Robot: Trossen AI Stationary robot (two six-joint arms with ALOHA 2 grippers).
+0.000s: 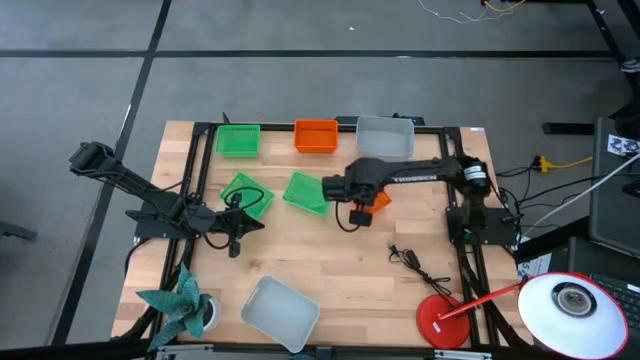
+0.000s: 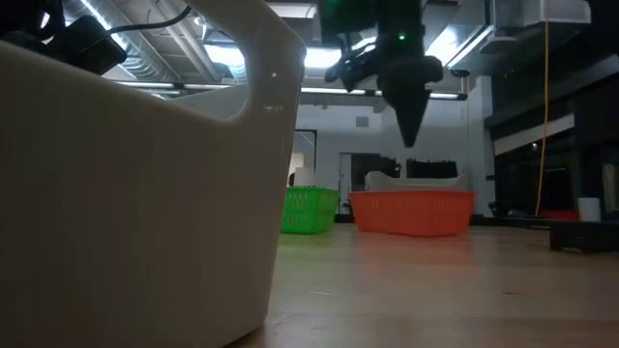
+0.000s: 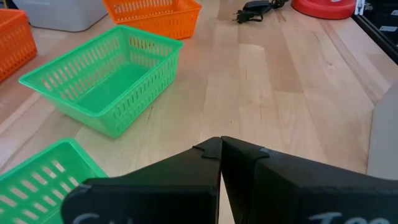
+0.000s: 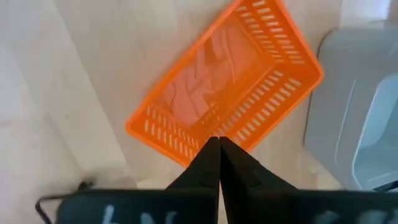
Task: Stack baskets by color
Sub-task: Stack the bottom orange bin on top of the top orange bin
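Along the far edge stand a green basket (image 1: 238, 140), an orange basket (image 1: 316, 136) and a pale grey basket (image 1: 385, 137). Two more green baskets (image 1: 246, 195) (image 1: 305, 192) lie mid-table. A second orange basket (image 4: 224, 81) rests on its base on the wood. My right gripper (image 4: 219, 144) hangs shut above its rim, pointing down and clear of it, as the low view (image 2: 410, 130) shows. Another grey basket (image 1: 280, 312) sits near the front edge. My left gripper (image 3: 220, 146) waits shut at the left, over bare wood beside the green baskets (image 3: 106, 78).
A red round lamp base (image 1: 443, 322) and its white lamp head (image 1: 570, 305) stand at the near right. A black cable (image 1: 410, 260) lies in front of the right arm. A teal-leaved potted plant sits at the near left corner.
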